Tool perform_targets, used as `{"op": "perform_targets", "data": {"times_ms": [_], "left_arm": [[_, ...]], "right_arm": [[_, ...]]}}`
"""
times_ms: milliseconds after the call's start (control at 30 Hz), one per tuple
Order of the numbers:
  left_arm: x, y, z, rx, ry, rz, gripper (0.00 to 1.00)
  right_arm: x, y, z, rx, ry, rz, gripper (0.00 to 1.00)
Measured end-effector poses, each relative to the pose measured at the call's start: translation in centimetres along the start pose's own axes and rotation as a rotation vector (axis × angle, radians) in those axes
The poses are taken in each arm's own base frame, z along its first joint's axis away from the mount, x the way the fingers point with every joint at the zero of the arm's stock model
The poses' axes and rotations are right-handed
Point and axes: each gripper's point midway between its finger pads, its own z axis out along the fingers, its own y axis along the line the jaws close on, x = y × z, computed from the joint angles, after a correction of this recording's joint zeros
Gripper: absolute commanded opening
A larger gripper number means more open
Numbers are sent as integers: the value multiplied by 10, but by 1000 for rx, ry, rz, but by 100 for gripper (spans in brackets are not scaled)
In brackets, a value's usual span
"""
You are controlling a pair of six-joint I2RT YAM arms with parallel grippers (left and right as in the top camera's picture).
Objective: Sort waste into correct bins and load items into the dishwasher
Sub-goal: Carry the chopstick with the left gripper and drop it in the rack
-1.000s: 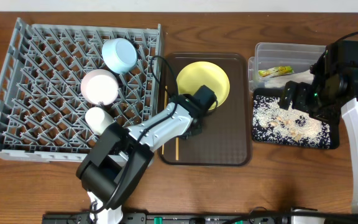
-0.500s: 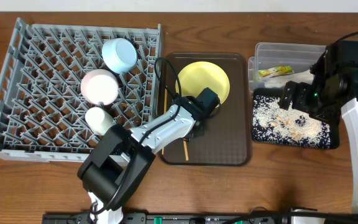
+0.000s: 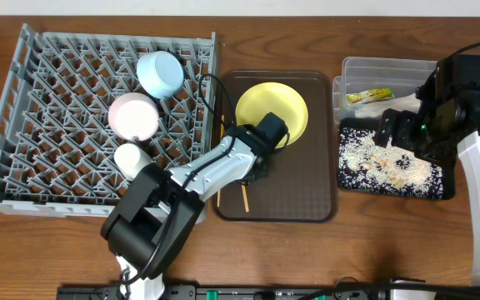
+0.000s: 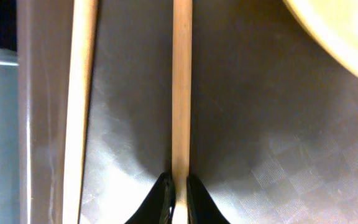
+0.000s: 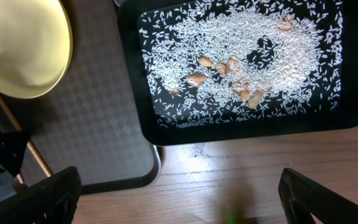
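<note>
Wooden chopstick (image 4: 181, 93) between left jaws

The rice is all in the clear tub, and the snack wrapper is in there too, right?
Not quite. The rice lies in the black tray, not the clear tub; the right wrist view shows it. The snack wrapper is in the clear tub, as you said.
</note>
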Motion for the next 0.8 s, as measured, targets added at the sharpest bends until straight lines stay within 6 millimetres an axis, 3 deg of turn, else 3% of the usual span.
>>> {"op": "perform_targets", "data": {"times_ms": [167, 267, 333, 433, 567, 667, 800], "left_arm": [[-2, 12, -2, -22, 19, 53, 8], [-11, 21, -17, -13, 6, 102, 8], [-36, 22, -57, 61, -88, 143, 8], [-57, 29, -104, 128, -206, 190, 8], [-75, 46, -148, 169, -325, 231, 8], [-86, 63, -157, 158, -359, 238, 7], [-100, 89, -147, 112, -347, 204, 8]], "right_arm": [[0, 0, 0, 0, 1, 0, 99], [0, 0, 0, 0, 1, 0, 99], [0, 0, 0, 0, 1, 0, 99], [0, 0, 0, 0, 2, 0, 99], [0, 0, 0, 0, 1, 0, 99], [0, 0, 0, 0, 1, 0, 99], [0, 0, 0, 0, 1, 0, 99]]}}
